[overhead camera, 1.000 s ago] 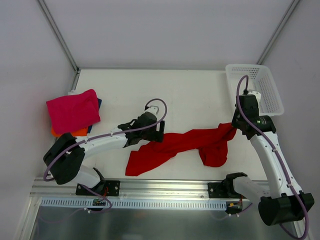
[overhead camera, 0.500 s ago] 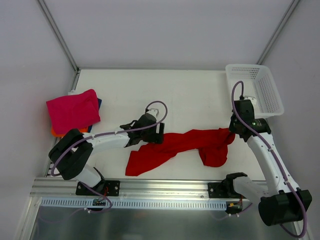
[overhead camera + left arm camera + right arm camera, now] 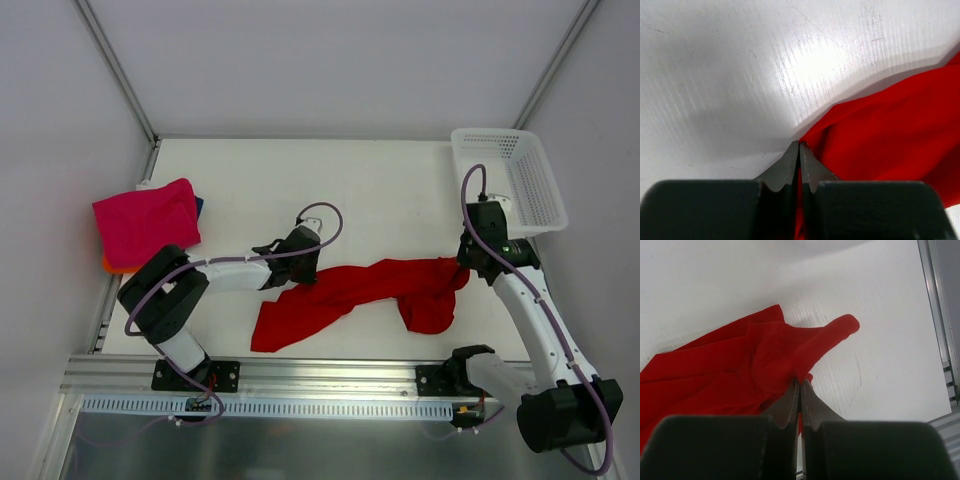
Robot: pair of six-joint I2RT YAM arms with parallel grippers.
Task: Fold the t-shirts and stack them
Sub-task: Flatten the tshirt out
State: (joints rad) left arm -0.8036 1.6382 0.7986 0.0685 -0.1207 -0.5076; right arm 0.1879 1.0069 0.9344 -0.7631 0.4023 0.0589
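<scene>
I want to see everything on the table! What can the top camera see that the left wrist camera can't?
Only the top view shows the pile of folded t-shirts with pink on top, the white basket, and the right gripper at the far end of the red t-shirt. Only the left wrist view shows, close up, the left gripper pinched shut on the cloth's edge. Both show the red t-shirt lying crumpled on the white table.
</scene>
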